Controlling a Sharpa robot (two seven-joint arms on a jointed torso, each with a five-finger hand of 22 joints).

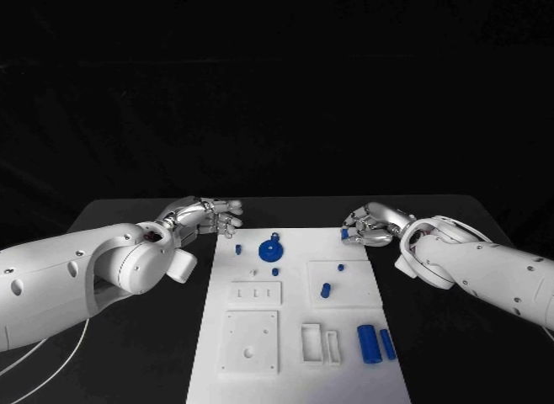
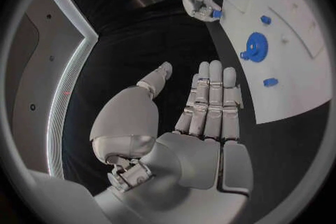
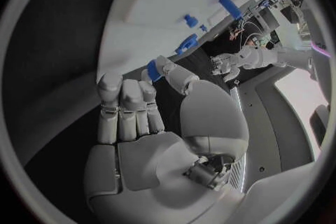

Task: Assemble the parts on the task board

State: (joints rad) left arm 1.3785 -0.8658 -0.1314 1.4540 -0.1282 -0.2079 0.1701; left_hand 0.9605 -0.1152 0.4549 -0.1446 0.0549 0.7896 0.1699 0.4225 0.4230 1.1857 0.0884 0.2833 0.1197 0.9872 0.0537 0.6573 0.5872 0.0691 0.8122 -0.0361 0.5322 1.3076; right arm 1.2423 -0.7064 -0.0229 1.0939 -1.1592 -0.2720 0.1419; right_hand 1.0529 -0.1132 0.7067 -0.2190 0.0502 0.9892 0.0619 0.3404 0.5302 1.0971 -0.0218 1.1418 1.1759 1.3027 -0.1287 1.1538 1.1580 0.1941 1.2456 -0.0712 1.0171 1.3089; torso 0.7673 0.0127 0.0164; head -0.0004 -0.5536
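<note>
The white task board (image 1: 295, 370) lies in the middle of the black table. On it are a blue gear (image 1: 270, 250) (image 2: 255, 46), small blue pegs (image 1: 238, 249) (image 1: 326, 290) and two blue cylinders (image 1: 368, 342) near the front right. My right hand (image 1: 372, 225) (image 2: 199, 3) hovers at the board's far right corner and pinches a small blue part (image 1: 346, 235) (image 3: 153, 70) between thumb and fingertips. My left hand (image 1: 210, 215) (image 2: 203, 106) is off the board's far left corner, fingers straight, thumb apart, holding nothing.
White fixtures stand on the board: a slotted block (image 1: 254, 293), a flat square plate (image 1: 251, 341), a raised square panel (image 1: 344, 282) and two upright holders (image 1: 321, 343). Black table runs along both sides of the board under my arms.
</note>
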